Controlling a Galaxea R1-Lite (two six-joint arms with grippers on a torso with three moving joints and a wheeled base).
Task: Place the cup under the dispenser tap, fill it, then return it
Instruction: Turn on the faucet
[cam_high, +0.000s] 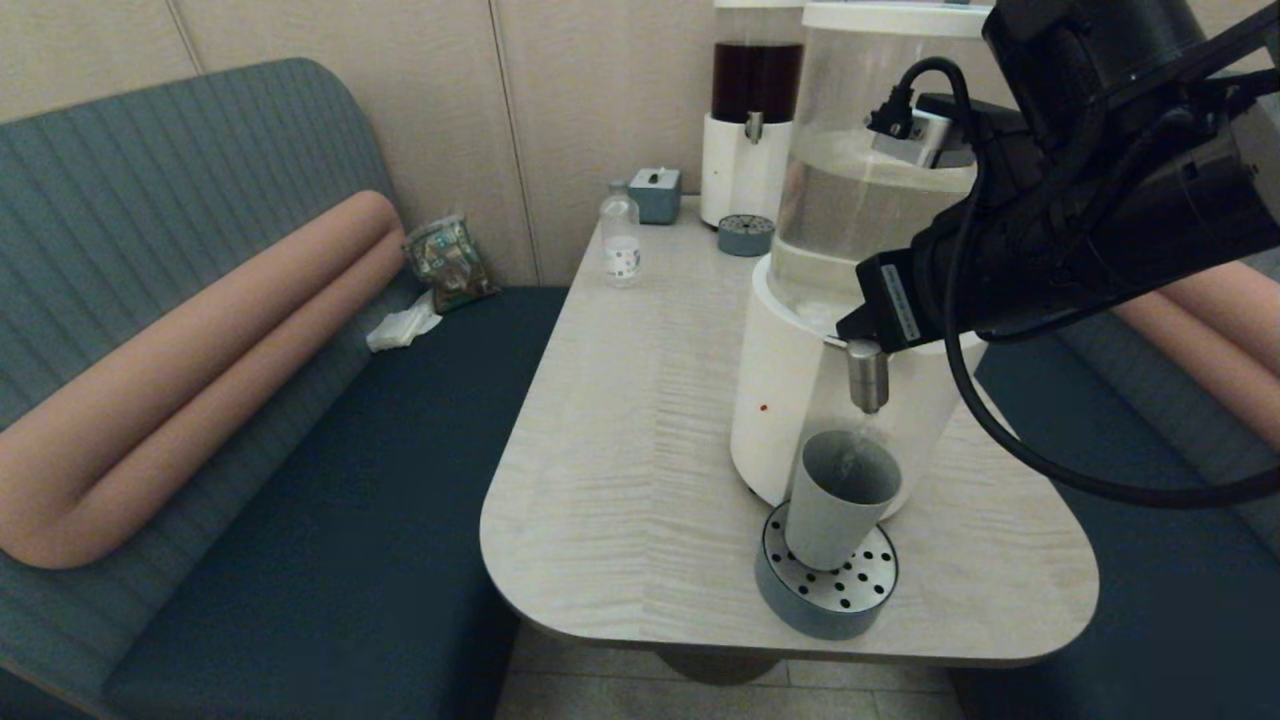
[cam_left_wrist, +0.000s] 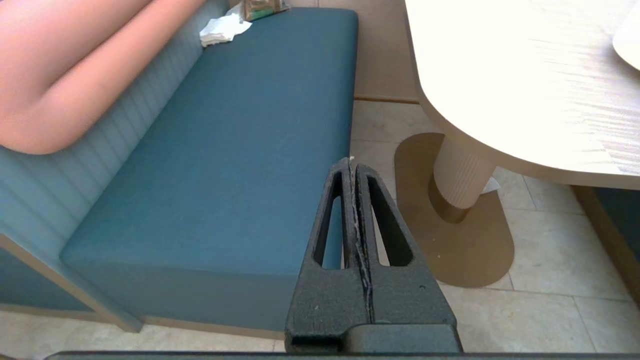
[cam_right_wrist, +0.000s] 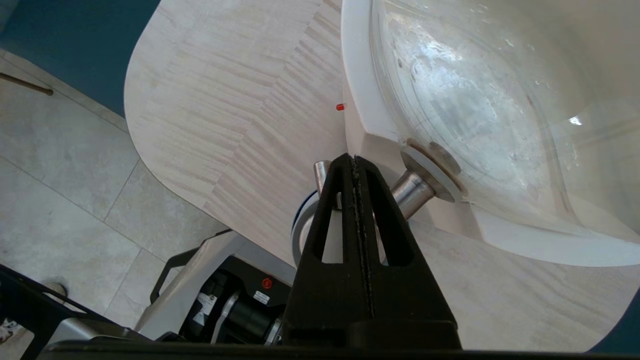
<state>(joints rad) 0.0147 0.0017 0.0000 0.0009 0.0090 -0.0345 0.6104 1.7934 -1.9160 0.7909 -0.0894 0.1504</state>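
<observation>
Cup (cam_high: 838, 497) below right gripper (cam_high: 872, 322)

Café or restaurant booth. Teal upholstered bench (cam_high: 330, 480) with pink bolster backrest (cam_high: 190, 350), matching bench opposite, pale wood pedestal table (cam_high: 640, 400), tiled floor (cam_left_wrist: 540, 310). Two self-serve drink dispensers on table: clear-tank one (cam_high: 850, 300), dark-liquid one (cam_high: 752, 110); tissue box (cam_high: 655, 192) beside wall.

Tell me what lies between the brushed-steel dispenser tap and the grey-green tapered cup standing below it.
In the head view, only a thin stream of clear liquid runs from the brushed-steel dispenser tap down into the grey-green tapered cup; nothing solid lies between them.
</observation>
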